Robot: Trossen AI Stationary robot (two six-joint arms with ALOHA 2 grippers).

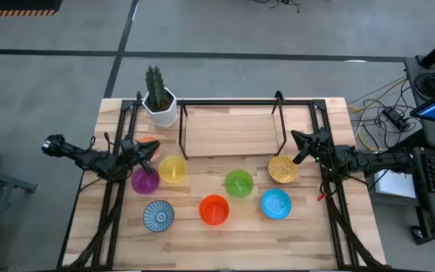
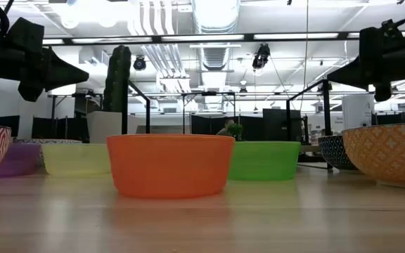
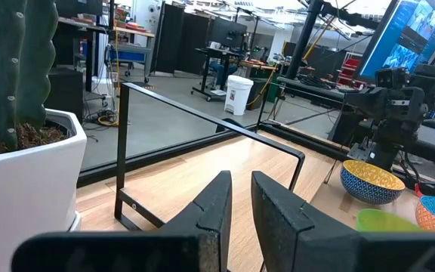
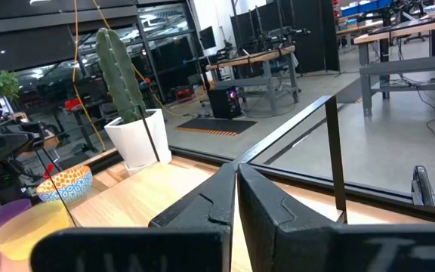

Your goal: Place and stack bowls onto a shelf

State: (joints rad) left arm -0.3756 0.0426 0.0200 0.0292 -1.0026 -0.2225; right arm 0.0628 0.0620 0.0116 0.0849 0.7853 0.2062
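Observation:
Seven bowls sit on the tabletop in front of the shelf (image 1: 231, 130), a light-wood board on a black frame: purple (image 1: 145, 181), yellow (image 1: 173, 170), green (image 1: 239, 183), orange-red (image 1: 214, 209), blue (image 1: 276, 204), gold-speckled (image 1: 283, 168) and white with a blue radial pattern (image 1: 158, 215). My left gripper (image 1: 155, 151) hovers above the table just behind the purple and yellow bowls; its fingers (image 3: 241, 181) show a narrow gap. My right gripper (image 1: 294, 138) hovers behind the gold-speckled bowl, its fingers (image 4: 236, 172) shut. Neither holds anything.
A white hexagonal pot with a cactus (image 1: 159, 102) stands at the shelf's left end. A small orange-patterned bowl (image 4: 65, 183) lies by my left arm. The shelf's thin black end bars (image 3: 202, 121) rise above its board. Bare wood lies along the table's near edge.

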